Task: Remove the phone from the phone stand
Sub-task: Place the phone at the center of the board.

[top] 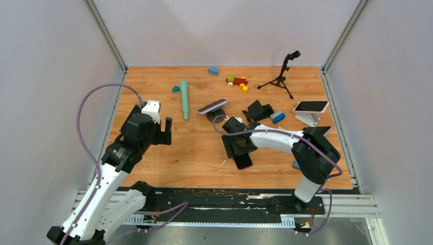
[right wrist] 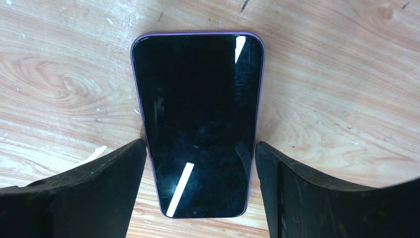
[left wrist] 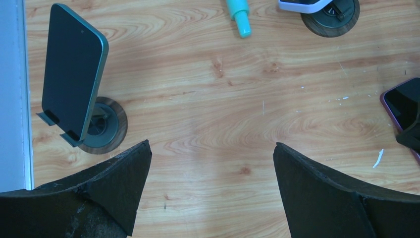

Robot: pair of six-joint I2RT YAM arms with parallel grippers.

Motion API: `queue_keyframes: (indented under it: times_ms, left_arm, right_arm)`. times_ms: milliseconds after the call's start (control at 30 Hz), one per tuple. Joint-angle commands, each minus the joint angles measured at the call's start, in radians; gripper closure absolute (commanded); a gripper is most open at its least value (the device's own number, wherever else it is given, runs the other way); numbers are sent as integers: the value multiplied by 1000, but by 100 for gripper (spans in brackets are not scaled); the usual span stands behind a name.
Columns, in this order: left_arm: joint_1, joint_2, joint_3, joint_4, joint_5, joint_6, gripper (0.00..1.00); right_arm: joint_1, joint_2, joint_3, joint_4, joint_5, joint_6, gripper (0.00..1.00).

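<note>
**Purple phone [right wrist: 198, 124] flat on the bench [top: 194, 148]**

Screen up, clear of every stand. Flanking its long edges, spread apart: right fingers [right wrist: 99, 193]; touching or not, impossible to tell. Spread wide above the wood, holding nothing: left fingers [left wrist: 99, 198]. Leaning in a round-based stand [left wrist: 106, 130]: dark phone [left wrist: 72, 74]. Resting on a second round stand [left wrist: 333, 19]: white phone [left wrist: 303, 5]. Propped on a white stand [top: 311, 119]: pink phone [top: 310, 106].

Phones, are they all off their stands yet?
Not yet. Done: the purple phone lies flat on the table. Unclear: the right gripper straddles it; whether it grips can't be told. Still to do: the teal phone, white phone and pink phone sit on stands; the left gripper hangs open.
</note>
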Motion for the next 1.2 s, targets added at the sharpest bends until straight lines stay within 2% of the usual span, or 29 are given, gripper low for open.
queue_keyframes:
  times_ms: [0,67,200,400,767,1167]
  left_arm:
    - [2,2,-8,36,12,-3,0]
    - [2,3,-8,36,13,-3,0]
    - [2,10,-7,35,11,-3,0]
    - [2,13,-7,36,10,-4,0]
    - [2,25,-5,35,15,-2,0]
    - [2,19,0,43,105,18,0]
  right_arm:
    - [19,40,-63,49,32,40,14]
    - [27,32,-65,49,32,31,9]
    - [34,15,-55,43,23,16,6]
    - [34,-43,11,-20,37,-1,5]
    - [34,-255,111,-160,85,-55,4]
    - [33,-560,-30,-197,22,8,6]
